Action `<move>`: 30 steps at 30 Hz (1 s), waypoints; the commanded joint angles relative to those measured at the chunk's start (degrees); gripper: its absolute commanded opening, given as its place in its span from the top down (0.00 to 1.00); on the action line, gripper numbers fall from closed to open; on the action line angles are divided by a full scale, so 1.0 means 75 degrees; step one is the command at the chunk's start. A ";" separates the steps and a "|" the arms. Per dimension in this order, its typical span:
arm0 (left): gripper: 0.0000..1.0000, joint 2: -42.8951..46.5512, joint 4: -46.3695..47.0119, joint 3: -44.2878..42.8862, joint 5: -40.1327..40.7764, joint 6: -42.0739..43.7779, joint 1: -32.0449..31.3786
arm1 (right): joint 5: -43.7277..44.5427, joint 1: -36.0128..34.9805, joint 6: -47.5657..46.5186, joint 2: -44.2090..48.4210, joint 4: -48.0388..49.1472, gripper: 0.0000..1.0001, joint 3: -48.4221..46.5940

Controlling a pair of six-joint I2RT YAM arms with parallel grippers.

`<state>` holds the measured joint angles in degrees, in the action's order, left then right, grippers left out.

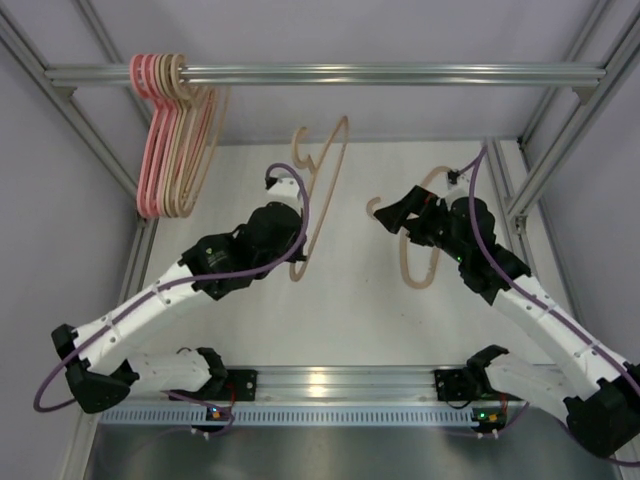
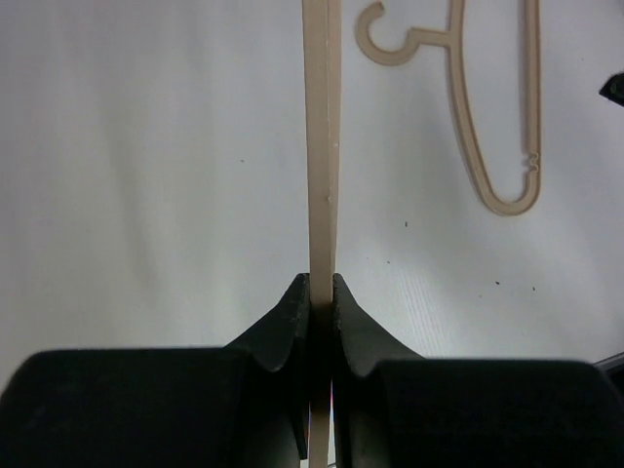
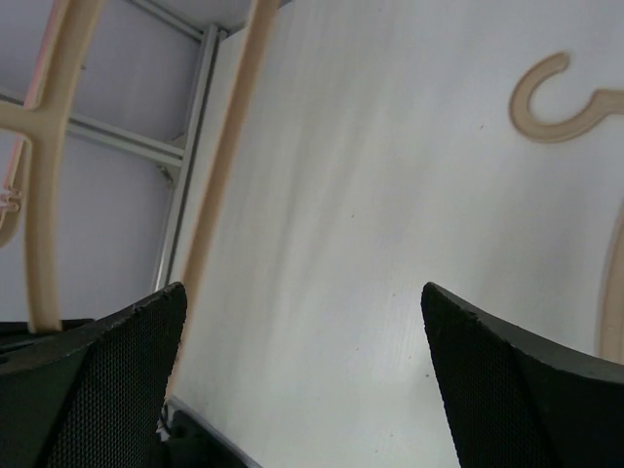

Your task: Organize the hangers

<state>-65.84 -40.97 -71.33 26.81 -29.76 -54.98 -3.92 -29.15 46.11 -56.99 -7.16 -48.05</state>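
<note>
two entries, both beige.
held hanger [image 2: 322,146]: nipped edge-on in left gripper [image 2: 322,285], jaws shut on rim, hook out ahead of tips.
loose hanger [image 2: 434,38]: flat on table [image 1: 350,330] just past right gripper [image 1: 400,215], jaws wide, empty.
prob light, thin, stiff-ish, slick; take by rim nr hook.

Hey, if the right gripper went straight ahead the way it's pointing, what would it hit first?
Probably the white tabletop: the right gripper points between the upright beige hanger and the hook of the flat beige hanger, though depth is unclear.
</note>
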 commanded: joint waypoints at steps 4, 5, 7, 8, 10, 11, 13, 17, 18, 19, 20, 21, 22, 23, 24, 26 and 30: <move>1.00 0.0120 -0.2059 -0.1901 -0.0409 0.0908 0.1141 | 0.0300 0.0394 -0.1295 0.0591 -0.0604 0.01 0.0383; 1.00 -0.0009 -0.2409 -0.2472 -0.0689 0.1106 0.1538 | 0.0312 0.0406 -0.1366 0.0614 -0.0593 0.01 0.0430; 1.00 -0.0138 -0.2681 -0.3014 -0.0995 0.1399 0.1892 | 0.0289 0.0429 -0.1378 0.0603 -0.0592 0.01 0.0500; 1.00 -0.0278 -0.2786 -0.3481 -0.1077 0.1471 0.2160 | 0.0231 0.0429 -0.1390 0.0591 -0.0592 0.00 0.0524; 1.00 -0.0419 -0.3103 -0.3905 -0.1195 0.1681 0.2350 | 0.0172 0.0452 -0.1425 0.0533 -0.0592 0.01 0.0524; 1.00 -0.0501 -0.3185 -0.4128 -0.1184 0.1717 0.2513 | 0.0148 0.0453 -0.1437 0.0509 -0.0592 0.00 0.0513; 1.00 -0.0654 -0.3326 -0.4667 -0.1230 0.1869 0.2654 | 0.0113 0.0453 -0.1460 0.0462 -0.0592 0.01 0.0524; 1.00 -0.1343 -0.3794 -0.5593 -0.1617 0.2174 0.3346 | 0.0031 0.0464 -0.1484 0.0392 -0.0592 0.01 0.0559; 1.00 -0.1439 -0.3865 -0.5827 -0.1652 0.2198 0.3428 | 0.0019 0.0464 -0.1484 0.0380 -0.0581 0.01 0.0559; 1.00 -0.1544 -0.3935 -0.5899 -0.1838 0.2291 0.3591 | 0.0008 0.0464 -0.1484 0.0392 -0.0592 0.00 0.0571; 1.00 -0.1696 -0.3936 -0.5957 -0.1921 0.2315 0.3685 | 0.0007 0.0476 -0.1484 0.0392 -0.0592 0.01 0.0559; 1.00 -0.1767 -0.3959 -0.6016 -0.1992 0.2315 0.3779 | 0.0007 0.0476 -0.1495 0.0380 -0.0592 0.00 0.0583; 1.00 -0.1860 -0.4006 -0.6167 -0.2062 0.2385 0.3884 | -0.0004 0.0476 -0.1507 0.0380 -0.0581 0.01 0.0594; 1.00 -0.2001 -0.4076 -0.6239 -0.2271 0.2409 0.4083 | -0.0027 0.0464 -0.1519 0.0369 -0.0581 0.01 0.0594; 1.00 -0.2060 -0.4065 -0.6274 -0.2343 0.2432 0.4166 | -0.0074 0.0476 -0.1577 0.0310 -0.0581 0.00 0.0594; 1.00 -0.2212 -0.4088 -0.6368 -0.2658 0.2503 0.4376 | -0.0179 0.0476 -0.1624 0.0240 -0.0569 0.01 0.0583; 1.00 -0.2377 -0.4181 -0.6427 -0.2929 0.2585 0.4728 | -0.0309 0.0488 -0.1601 0.0041 -0.0581 0.01 0.0571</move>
<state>-83.92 -70.65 -117.01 8.43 -12.03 -21.26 -4.73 -26.44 35.07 -55.77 -11.64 -43.86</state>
